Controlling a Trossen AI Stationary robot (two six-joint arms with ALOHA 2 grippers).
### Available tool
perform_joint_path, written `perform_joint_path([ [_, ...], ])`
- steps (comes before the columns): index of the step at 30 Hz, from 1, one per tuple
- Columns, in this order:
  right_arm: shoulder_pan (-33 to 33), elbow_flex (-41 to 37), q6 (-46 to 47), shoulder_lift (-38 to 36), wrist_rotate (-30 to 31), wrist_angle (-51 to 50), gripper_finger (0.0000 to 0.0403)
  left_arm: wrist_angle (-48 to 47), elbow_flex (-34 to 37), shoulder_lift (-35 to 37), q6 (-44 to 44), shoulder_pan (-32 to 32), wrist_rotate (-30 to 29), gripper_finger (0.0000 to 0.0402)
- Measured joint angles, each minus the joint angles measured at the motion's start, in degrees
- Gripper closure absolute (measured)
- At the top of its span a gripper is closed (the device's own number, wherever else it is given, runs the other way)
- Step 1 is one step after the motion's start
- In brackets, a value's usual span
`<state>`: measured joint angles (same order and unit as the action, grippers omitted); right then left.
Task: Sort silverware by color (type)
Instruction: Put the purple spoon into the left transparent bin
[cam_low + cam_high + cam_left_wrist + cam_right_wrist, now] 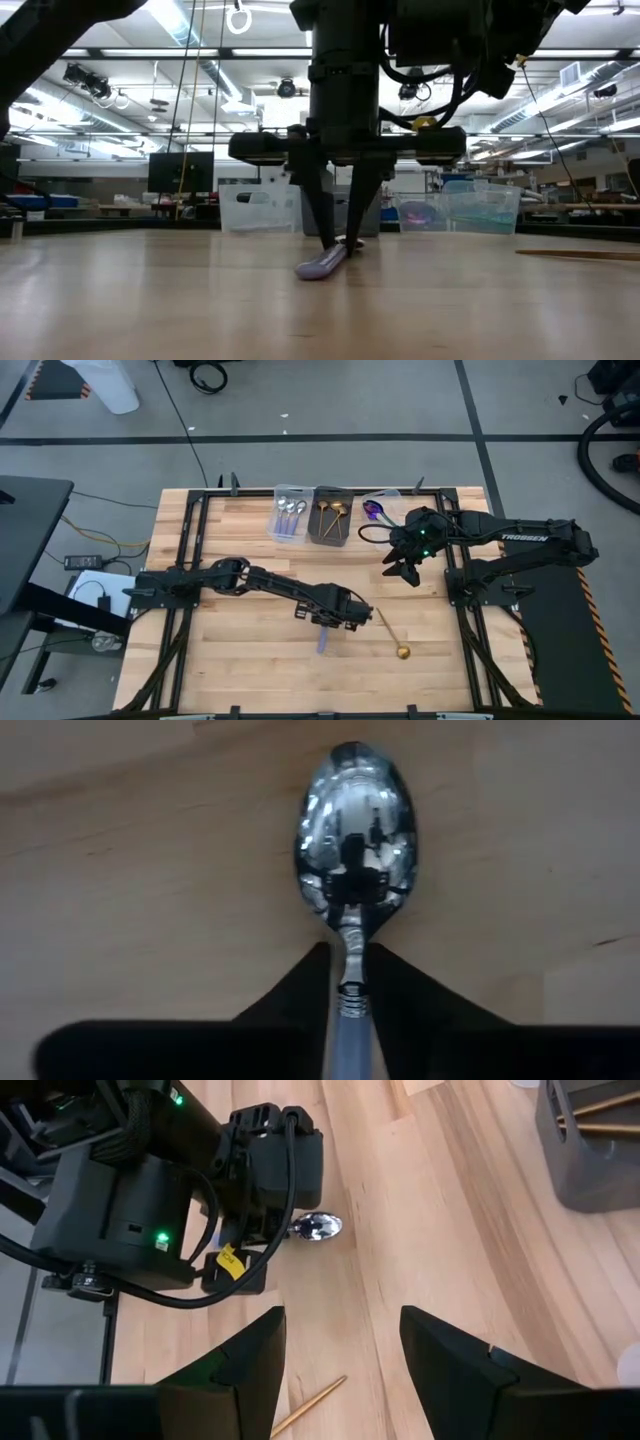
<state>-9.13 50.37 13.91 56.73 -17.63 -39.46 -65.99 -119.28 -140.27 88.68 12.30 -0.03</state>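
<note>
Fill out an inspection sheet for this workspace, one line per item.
Surface: wooden table, black frame around it.
Job's things: silver spoon lying flat between the left hand's fingers; gold spoon loose on the wood; silver spoons in the clear bin; gold spoons in the dark bin; purple spoon in a third bin.
Clutter: nothing seen.
Grippers: left hand down at the silver spoon; right hand open, waiting near the bins.
Cables: black cables on the floor.
Surroundings: grey floor, lab room; no people.
</note>
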Motion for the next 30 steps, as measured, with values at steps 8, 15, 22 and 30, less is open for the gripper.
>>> perform_joint_path([
  [8,0.00,0.00,0.02,0.00,0.44,0.00,0.0196,0.74,-0.07,-0.52,-0.61,0.25,0.00,0.0387],
  [15,0.00,0.00,0.04,0.00,1.47,0.02,0.0196,1.45,0.26,1.01,-3.48,-0.03,-1.67,0.0388],
  [22,-0.01,0.00,0.38,0.00,1.51,0.04,0.0196,0.41,0.14,2.69,-5.33,-0.59,-2.32,0.0389],
  [30,0.00,0.00,0.92,0.00,1.53,0.25,0.0196,-0.75,0.15,3.46,-6.68,-1.03,-2.61,0.0390],
])
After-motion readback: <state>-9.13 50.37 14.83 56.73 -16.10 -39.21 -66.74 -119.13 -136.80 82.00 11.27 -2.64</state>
